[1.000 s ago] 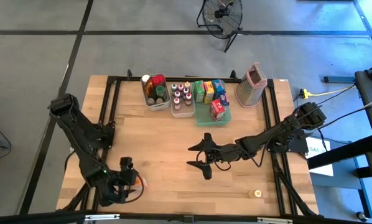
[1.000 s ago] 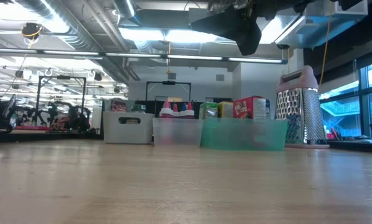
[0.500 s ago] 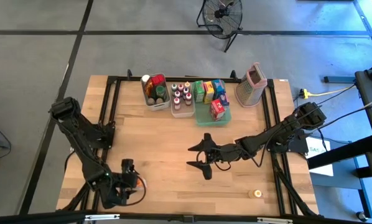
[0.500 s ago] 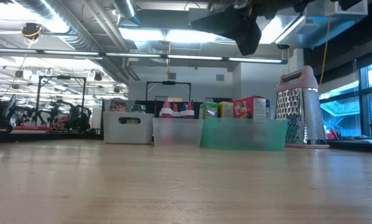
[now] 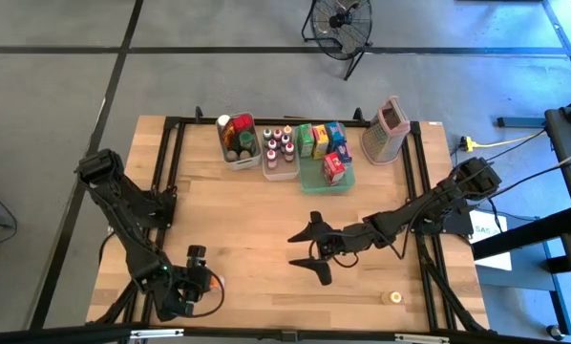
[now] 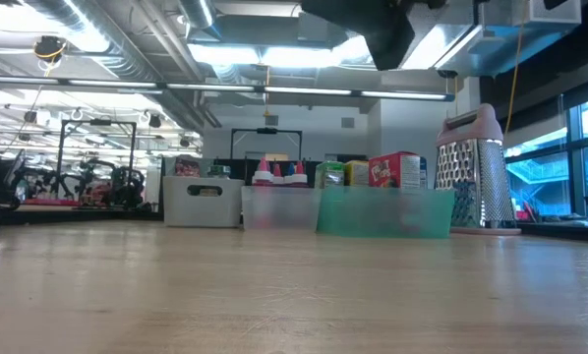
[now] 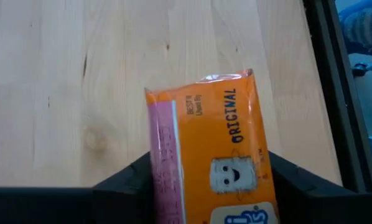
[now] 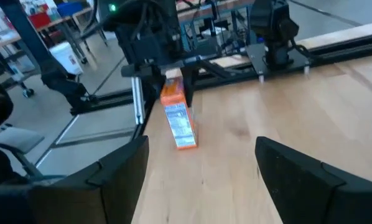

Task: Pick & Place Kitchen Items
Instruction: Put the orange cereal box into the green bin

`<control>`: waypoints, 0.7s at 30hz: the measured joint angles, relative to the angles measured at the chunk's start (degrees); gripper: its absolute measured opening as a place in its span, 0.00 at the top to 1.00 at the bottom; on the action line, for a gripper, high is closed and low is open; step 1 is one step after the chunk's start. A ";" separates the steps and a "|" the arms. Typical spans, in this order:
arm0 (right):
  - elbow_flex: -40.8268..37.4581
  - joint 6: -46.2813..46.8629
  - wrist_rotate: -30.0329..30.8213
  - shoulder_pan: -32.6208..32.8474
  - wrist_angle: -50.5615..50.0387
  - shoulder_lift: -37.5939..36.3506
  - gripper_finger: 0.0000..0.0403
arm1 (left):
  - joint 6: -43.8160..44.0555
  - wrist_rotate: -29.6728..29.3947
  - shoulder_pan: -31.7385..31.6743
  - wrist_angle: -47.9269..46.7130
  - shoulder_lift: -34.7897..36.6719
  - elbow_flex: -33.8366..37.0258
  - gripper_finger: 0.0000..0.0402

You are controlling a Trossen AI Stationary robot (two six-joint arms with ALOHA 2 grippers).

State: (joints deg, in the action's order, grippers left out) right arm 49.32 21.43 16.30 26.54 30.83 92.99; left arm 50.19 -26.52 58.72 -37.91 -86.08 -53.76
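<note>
- While the left gripper (image 7: 204,186) sits at the table's (image 5: 266,220) near-left corner, its fingers clamp an orange packet (image 7: 208,155).
- Right gripper (image 5: 312,250) mid-table, fingers apart, holding nothing.

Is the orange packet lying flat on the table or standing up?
Standing up, a bit tilted. The right wrist view shows the orange packet on end at the left gripper, whose fingers flank it.

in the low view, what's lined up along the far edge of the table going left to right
White bin → clear bin holding pink-capped bottles → green tray holding small boxes, the red box standing tallest → metal box grater with its pink top.
</note>
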 joint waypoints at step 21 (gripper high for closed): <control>1.86 -16.84 6.23 1.56 7.30 5.95 0.26 | -23.55 4.50 -16.80 -4.32 0.07 -9.95 0.69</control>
State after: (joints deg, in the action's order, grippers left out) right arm 51.18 4.59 22.52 28.11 38.13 98.94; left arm 26.65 -22.01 41.92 -42.23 -86.02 -63.71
